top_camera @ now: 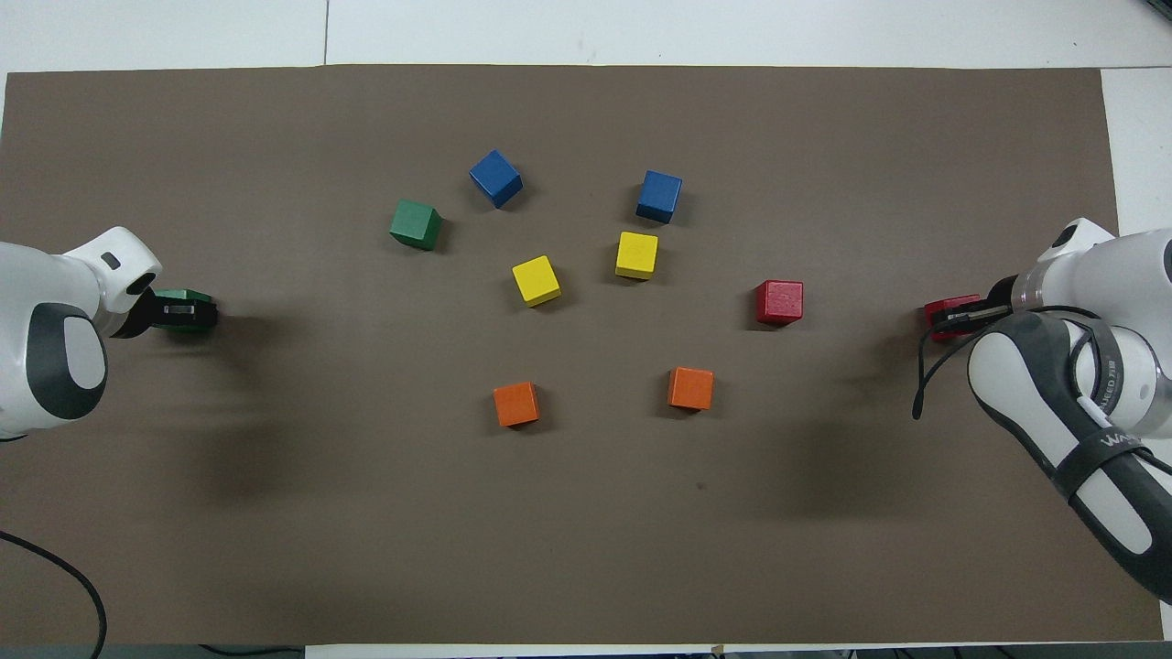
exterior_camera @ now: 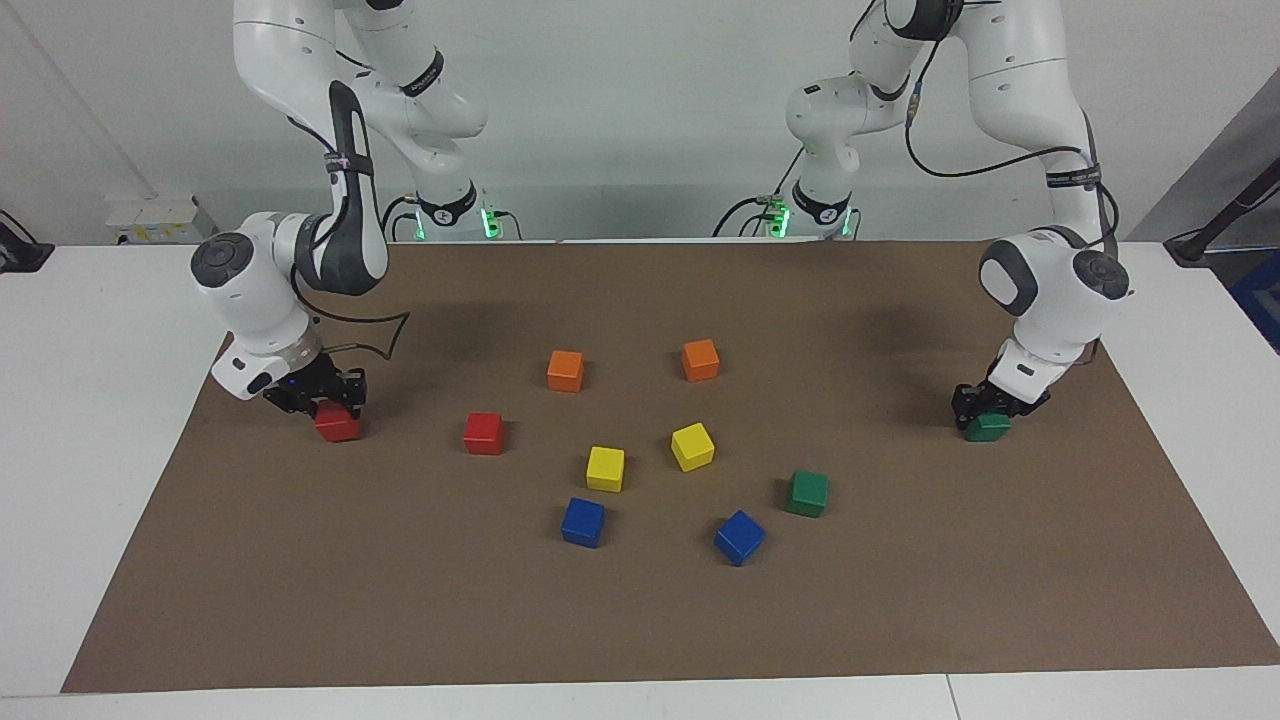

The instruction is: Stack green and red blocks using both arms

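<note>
A red block (exterior_camera: pixel 338 423) lies on the brown mat at the right arm's end. My right gripper (exterior_camera: pixel 318 393) is down on it and covers its top; it also shows in the overhead view (top_camera: pixel 957 316). A dark green block (exterior_camera: pixel 988 428) lies at the left arm's end, with my left gripper (exterior_camera: pixel 985 402) down on it, also seen from overhead (top_camera: pixel 183 313). Both blocks seem to rest on the mat. A second red block (exterior_camera: pixel 483 433) and a second green block (exterior_camera: pixel 807 493) stand free near the middle.
Two orange cubes (exterior_camera: pixel 565 370) (exterior_camera: pixel 700 359), two yellow cubes (exterior_camera: pixel 605 468) (exterior_camera: pixel 692 446) and two blue cubes (exterior_camera: pixel 583 522) (exterior_camera: pixel 739 537) stand in a loose ring at the middle of the brown mat (exterior_camera: pixel 640 620).
</note>
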